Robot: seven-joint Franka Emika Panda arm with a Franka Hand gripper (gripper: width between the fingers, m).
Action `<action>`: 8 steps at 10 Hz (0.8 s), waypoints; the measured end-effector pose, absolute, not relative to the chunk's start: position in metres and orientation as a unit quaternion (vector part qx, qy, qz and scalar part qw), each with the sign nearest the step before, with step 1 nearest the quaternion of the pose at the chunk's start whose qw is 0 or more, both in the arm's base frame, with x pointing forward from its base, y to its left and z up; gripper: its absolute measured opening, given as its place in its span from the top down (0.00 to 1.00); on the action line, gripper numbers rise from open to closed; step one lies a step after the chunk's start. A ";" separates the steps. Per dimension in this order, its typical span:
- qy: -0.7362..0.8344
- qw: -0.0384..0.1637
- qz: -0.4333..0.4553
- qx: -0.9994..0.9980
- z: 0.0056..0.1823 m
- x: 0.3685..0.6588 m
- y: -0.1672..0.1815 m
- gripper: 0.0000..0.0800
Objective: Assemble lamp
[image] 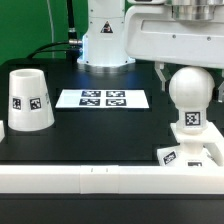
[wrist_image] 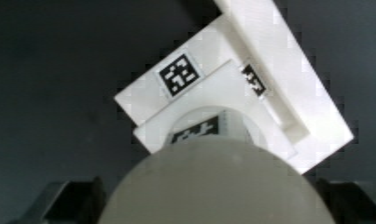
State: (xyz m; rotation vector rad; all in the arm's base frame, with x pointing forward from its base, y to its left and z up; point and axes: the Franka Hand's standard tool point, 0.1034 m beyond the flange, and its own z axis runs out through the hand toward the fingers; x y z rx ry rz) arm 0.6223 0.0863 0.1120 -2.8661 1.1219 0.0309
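Observation:
The bulb (image: 190,92) stands upright with its tagged stem in the flat square base (image: 172,156) at the exterior view's right front. My gripper (image: 189,76) comes down over the bulb's round head, one dark finger tight against each side of it. In the wrist view the bulb's head (wrist_image: 211,175) fills the foreground between my fingers (wrist_image: 69,203), my gripper (wrist_image: 211,208) closed around it, and the base (wrist_image: 199,75) with its tags lies beneath. The tapered shade (image: 29,100) stands alone at the exterior view's left, wide end down.
The marker board (image: 102,98) lies flat on the black table behind the middle. A white frame rail (image: 90,179) runs along the front edge, and the base sits against it. The arm's white pedestal (image: 105,40) stands at the back.

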 end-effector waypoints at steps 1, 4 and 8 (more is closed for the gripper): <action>0.412 0.035 0.014 -0.910 0.112 0.622 0.087 0.28; 0.540 0.048 0.032 -0.840 0.112 0.622 0.092 0.28; 0.667 0.079 0.058 -0.738 0.111 0.624 0.096 0.28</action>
